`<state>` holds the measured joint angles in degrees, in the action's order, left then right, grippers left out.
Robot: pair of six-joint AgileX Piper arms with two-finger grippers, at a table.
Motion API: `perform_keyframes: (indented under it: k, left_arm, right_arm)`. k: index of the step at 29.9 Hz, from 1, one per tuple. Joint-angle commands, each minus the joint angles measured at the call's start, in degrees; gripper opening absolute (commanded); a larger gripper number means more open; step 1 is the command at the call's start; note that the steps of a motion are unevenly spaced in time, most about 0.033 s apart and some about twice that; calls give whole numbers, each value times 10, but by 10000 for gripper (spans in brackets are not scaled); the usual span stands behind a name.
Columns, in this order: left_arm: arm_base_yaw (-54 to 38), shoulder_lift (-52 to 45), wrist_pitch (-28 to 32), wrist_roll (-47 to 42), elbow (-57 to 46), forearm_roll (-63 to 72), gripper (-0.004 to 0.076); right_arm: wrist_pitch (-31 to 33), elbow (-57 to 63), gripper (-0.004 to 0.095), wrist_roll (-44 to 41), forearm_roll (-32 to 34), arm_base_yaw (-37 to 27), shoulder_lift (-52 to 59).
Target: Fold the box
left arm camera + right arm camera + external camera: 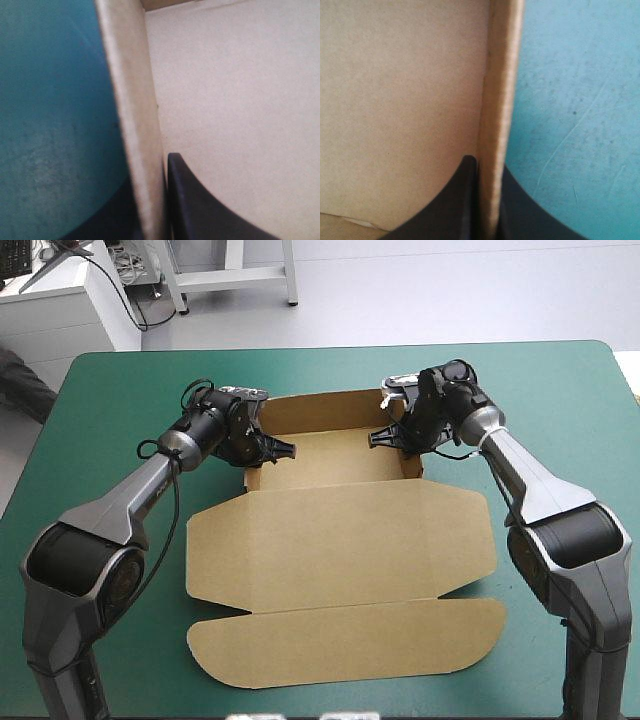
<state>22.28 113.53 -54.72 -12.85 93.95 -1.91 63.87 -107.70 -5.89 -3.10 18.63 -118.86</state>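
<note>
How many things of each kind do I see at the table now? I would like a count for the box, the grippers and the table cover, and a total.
box, brown, far walls raised, lid flat: 1
grippers, black fingers, each clamped on a side wall: 2 (left gripper, right gripper)
cover, teal-green: 1
Total: 4

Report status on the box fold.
Left gripper shut on left wall. Right gripper shut on right wall. Box tray up, lid flat. Nothing in the way.
</note>
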Motion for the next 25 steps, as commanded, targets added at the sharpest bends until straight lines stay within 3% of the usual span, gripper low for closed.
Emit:
perform_keyframes:
  k: [1,5,7,9,17,25]
  left_arm:
    - [3,4,-14,61,-2,49,166]
    - [-2,3,-25,61,-1,60,432]
    - [-4,3,-45,60,9,58,523]
    - [-12,3,-66,53,25,57,543]
    - [-18,3,-189,53,144,51,542]
    - [-17,-25,-195,59,234,50,542]
  right_arm:
    - [-27,-34,115,34,-25,3,0]
    - [9,-68,401,39,-25,3,0]
    - [18,-80,543,39,-22,3,0]
    - [26,-93,611,39,-22,3,0]
    - [78,-154,621,31,6,3,2]
    - [78,-196,622,30,10,3,32]
